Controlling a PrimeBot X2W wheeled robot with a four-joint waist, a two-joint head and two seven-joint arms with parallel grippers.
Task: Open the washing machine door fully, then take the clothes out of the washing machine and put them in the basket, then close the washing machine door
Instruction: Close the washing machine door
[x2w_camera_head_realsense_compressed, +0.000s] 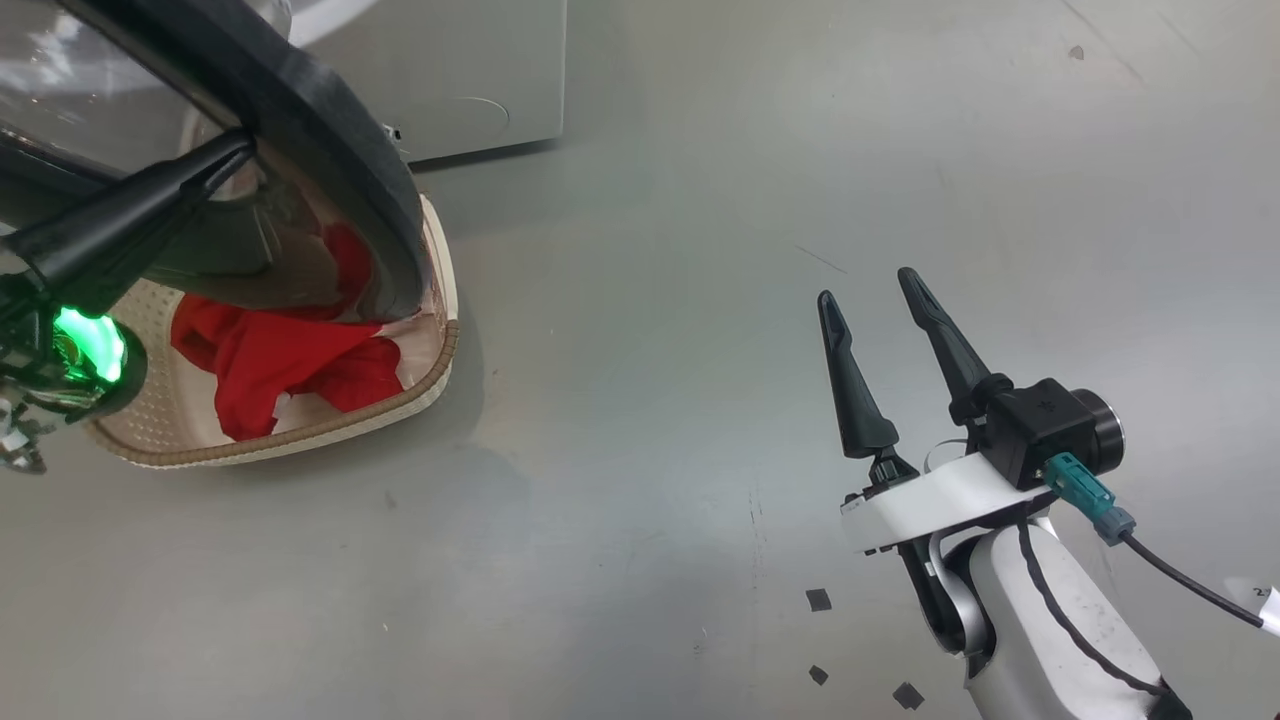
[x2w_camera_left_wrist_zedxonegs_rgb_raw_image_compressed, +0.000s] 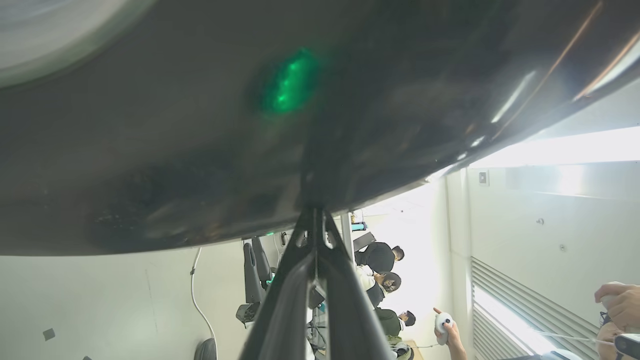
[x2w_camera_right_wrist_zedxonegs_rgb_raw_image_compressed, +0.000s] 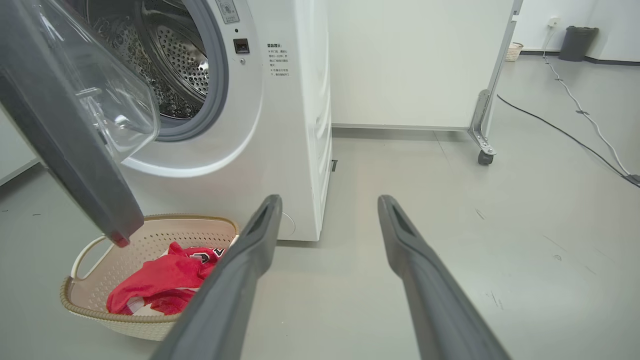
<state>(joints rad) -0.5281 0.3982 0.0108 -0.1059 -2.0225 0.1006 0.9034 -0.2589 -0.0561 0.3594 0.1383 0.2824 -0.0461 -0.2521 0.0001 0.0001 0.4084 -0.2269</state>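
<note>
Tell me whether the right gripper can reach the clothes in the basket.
Probably yes: the right gripper is open, bare floor lies between, the washing machine door overhangs only the far part of the basket.

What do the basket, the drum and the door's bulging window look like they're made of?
Basket: likely moulded plastic, matte cream, with regular punched holes and a brown woven-look rim. Drum: apparently stainless steel, shiny, perforated, with bright reflections. Door window: clear and glossy, glass or hard plastic; the look doesn't settle which.
</note>
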